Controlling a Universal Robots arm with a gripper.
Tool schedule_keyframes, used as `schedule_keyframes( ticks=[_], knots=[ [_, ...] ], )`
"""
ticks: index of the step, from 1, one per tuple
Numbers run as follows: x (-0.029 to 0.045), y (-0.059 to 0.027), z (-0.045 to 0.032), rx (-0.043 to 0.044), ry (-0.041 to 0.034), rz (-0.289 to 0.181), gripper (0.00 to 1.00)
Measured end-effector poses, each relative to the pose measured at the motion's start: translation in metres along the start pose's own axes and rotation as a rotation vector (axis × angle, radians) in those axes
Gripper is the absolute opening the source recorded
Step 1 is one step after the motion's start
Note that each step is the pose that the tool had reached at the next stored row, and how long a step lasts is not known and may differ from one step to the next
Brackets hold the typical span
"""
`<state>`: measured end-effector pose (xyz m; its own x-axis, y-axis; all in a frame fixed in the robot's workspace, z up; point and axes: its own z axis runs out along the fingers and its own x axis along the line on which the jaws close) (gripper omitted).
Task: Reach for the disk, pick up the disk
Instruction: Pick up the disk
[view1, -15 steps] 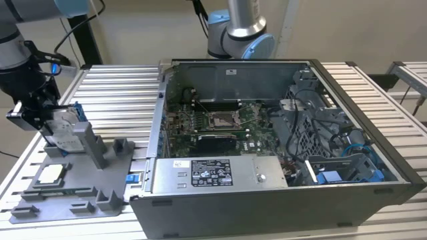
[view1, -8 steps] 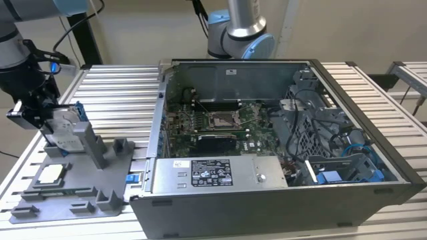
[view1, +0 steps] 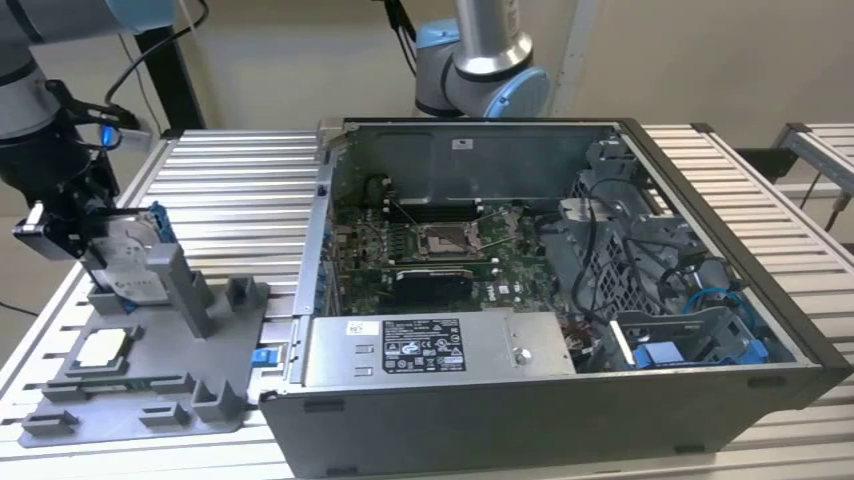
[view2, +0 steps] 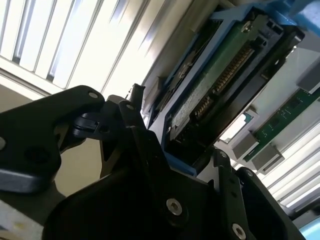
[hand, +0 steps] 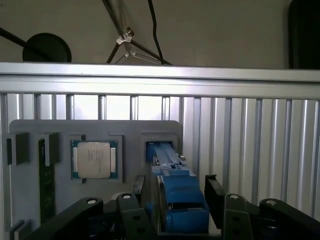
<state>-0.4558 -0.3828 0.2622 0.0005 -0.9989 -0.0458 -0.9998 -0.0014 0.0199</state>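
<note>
The disk (view1: 131, 268) stands on edge in a grey holder at the exterior view's left, its silver face and blue bracket showing. My gripper (view1: 112, 248) hangs right over it, open, with one black finger on each side. In the first wrist view the disk's blue bracket (hand: 180, 200) sits between the two fingers (hand: 141, 192), with a thin gap on one side. The second wrist view shows the disk's underside with its green board (view2: 220, 75) running between the fingers (view2: 134, 107) of the gripper (view2: 175, 135).
The grey fixture plate (view1: 147, 395) under the disk also carries a small square chip (view1: 103, 348) and a memory stick (hand: 46, 175). An open computer case (view1: 534, 290) fills the slatted table's middle. A second arm's base (view1: 481, 75) stands behind the case.
</note>
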Motion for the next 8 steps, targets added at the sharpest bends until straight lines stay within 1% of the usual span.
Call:
schedule_keyframes(
  ticks=[3, 8],
  knots=[
    [0.0011, 0.0000, -0.0001, -0.0002, -0.0002, -0.001, 1.00],
    [0.0013, 0.0001, 0.0021, 0.0002, -0.0020, -0.004, 1.00]
  ],
)
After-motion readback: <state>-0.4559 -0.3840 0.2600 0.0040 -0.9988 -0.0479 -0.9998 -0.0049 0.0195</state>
